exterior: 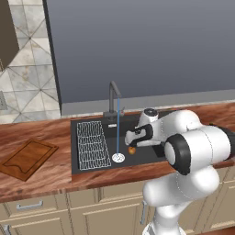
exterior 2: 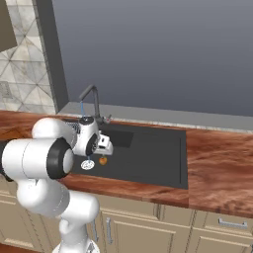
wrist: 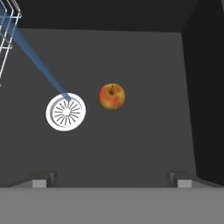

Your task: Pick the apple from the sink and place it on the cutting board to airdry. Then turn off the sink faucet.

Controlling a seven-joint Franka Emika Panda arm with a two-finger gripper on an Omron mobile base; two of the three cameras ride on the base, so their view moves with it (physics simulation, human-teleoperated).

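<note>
Left base view: the gripper hangs over the sink bowl, just above the apple, which lies on the basin floor beside the white drain. Water runs from the faucet straight down onto the drain. The board sits well apart on the counter, past the wire rack — a long carry once the fruit is held.

Right base view: the apple shows just beyond the hand, close to the drain, with the faucet rising behind. Here the hand seems a little short of being directly over the fruit, so a small reach forward looks needed before descending.

Hand view: the finger tips stand wide apart, released, nothing between them. The apple lies near the centre line but high in the picture, stem up, apart from the drain and the stream. To do this well — bring the fruit midway between the tips, descend straight until they straddle its widest part, then close gently, since a small round fruit may roll on the smooth floor.
</note>
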